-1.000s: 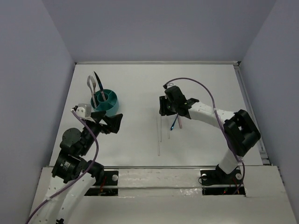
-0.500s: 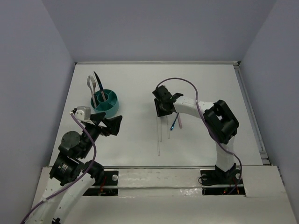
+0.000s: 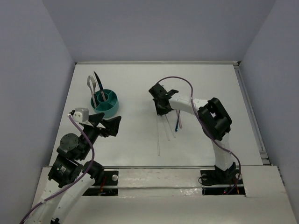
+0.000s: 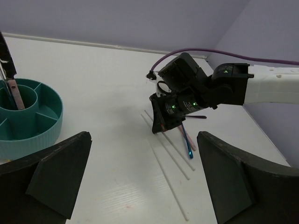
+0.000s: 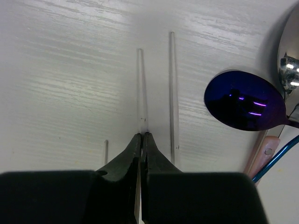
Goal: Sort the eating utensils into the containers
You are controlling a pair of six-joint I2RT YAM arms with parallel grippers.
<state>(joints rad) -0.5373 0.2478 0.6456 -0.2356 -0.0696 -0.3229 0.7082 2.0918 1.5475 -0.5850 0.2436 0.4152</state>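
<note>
Now the right gripper (image 5: 141,138) is fully closed, its tips pinched near the far end of one chopstick (image 5: 140,88) that lies flat on the table (image 5: 56,70). A second ago the jaws were still partly open and the arm stood further right; it has since swung left over the sticks and closed. The grasp appears made, though the wrist view cannot confirm that the stick sits between the pads rather than beneath them. The blue-purple spoon (image 5: 245,100) lies just beside. The left gripper (image 4: 145,176) is wide open and empty, near the caddy (image 3: 110,108). Remaining: lift, carry across to the caddy.
</note>
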